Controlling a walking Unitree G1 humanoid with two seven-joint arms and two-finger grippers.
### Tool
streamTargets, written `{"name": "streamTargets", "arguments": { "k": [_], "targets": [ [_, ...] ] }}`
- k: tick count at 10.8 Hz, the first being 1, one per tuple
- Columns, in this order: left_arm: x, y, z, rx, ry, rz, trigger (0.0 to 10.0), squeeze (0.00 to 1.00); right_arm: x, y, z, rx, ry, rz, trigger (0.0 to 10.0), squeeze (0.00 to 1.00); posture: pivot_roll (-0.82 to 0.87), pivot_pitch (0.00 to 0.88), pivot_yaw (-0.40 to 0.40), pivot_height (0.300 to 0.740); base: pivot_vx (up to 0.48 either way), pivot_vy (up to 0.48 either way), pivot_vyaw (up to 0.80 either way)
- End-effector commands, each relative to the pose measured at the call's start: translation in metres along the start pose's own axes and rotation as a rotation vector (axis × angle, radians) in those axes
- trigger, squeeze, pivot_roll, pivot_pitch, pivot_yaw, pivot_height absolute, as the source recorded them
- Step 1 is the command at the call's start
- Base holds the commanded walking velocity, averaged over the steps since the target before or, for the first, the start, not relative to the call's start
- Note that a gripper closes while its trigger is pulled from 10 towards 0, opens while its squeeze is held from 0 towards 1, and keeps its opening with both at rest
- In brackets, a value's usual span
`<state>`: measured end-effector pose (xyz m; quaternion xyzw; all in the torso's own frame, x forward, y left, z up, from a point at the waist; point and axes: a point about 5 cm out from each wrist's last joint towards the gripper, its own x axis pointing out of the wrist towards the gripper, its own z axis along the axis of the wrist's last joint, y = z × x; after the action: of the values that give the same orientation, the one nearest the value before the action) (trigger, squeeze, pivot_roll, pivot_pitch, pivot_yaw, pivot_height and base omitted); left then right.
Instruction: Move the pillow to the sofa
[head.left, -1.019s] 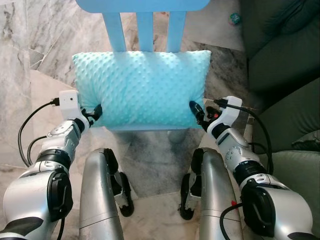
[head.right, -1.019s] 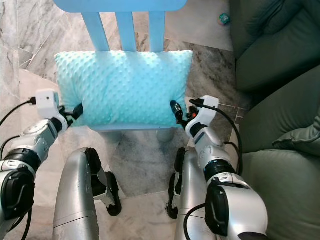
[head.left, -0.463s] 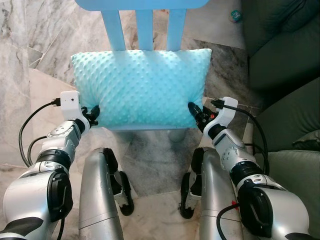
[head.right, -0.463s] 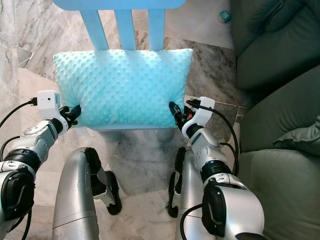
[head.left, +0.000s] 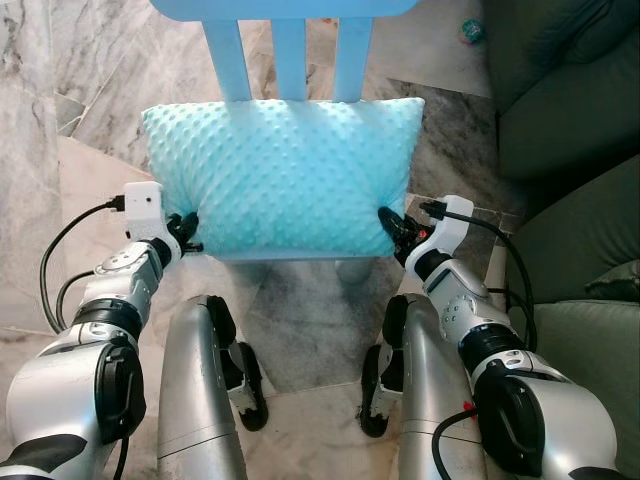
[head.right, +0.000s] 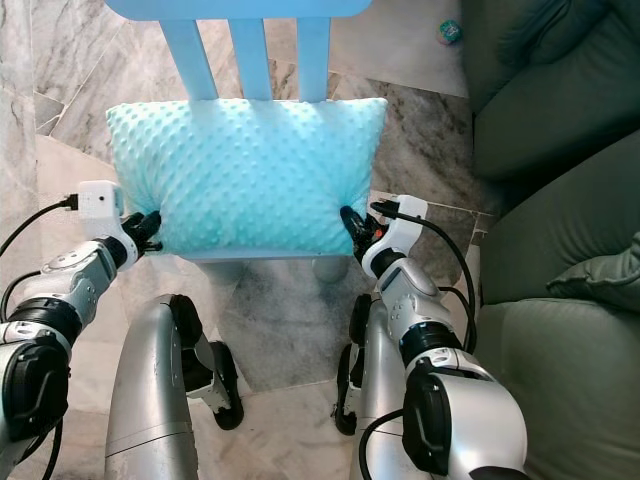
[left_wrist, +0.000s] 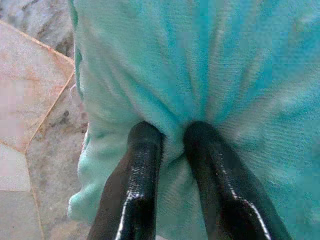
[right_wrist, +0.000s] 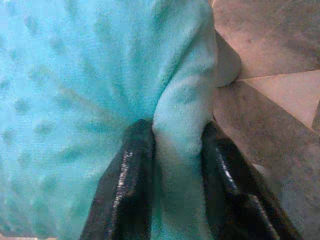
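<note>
You are at the grasp step: the turquoise dotted pillow (head.left: 283, 175) lies flat on the seat of the light-blue slatted chair (head.left: 290, 45), its far edge against the chair's back slats, and both grippers have hold of it. The left gripper (head.left: 187, 232) is at the pillow's near left corner, and its wrist view shows the two black fingers (left_wrist: 137, 175) clenched on a fold of the fleece, with fabric bunched between them. The right gripper (head.left: 393, 226) is at the pillow's near right corner, and its fingers (right_wrist: 134, 175) likewise pinch a thick ridge of the pillow's edge. The pillow looks to be resting on the seat rather than lifted, though you cannot be sure from above. The dark green sofa (head.left: 560, 120) stands to the right of the chair, just beside it, with grey marble floor (head.left: 60, 60) between and around them. Your next move, as I judge it, is to raise both arms together so the pillow clears the seat, then turn your body toward the sofa and carry it across. Keep the two grips level: each holds only a pinch of soft fabric at a corner, so a jerk or uneven pull could let one side slip out.
</note>
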<state>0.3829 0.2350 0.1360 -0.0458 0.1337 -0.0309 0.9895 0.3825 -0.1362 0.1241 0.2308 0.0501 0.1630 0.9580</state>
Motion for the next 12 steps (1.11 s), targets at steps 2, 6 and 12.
{"name": "streamTargets", "arguments": {
  "k": [2,6,12],
  "targets": [
    [-0.004,0.003,-0.024,0.006,0.082,-0.013,0.0,0.00,-0.009,-0.007,-0.022,0.020,0.067,-0.021,0.0,0.00,-0.08,0.611,0.005,0.530,0.000,0.000,0.00],
    [-0.003,0.001,-0.020,-0.006,0.054,-0.013,0.0,0.00,-0.013,-0.016,-0.013,-0.023,0.035,-0.054,0.0,0.00,-0.09,0.602,0.005,0.530,0.000,0.000,0.00],
    [0.003,-0.013,0.027,0.009,-0.198,-0.046,0.0,0.00,-0.015,-0.025,0.021,-0.213,-0.062,-0.040,0.0,0.00,-0.08,0.580,0.004,0.530,0.000,0.000,0.00]
  ]
}}
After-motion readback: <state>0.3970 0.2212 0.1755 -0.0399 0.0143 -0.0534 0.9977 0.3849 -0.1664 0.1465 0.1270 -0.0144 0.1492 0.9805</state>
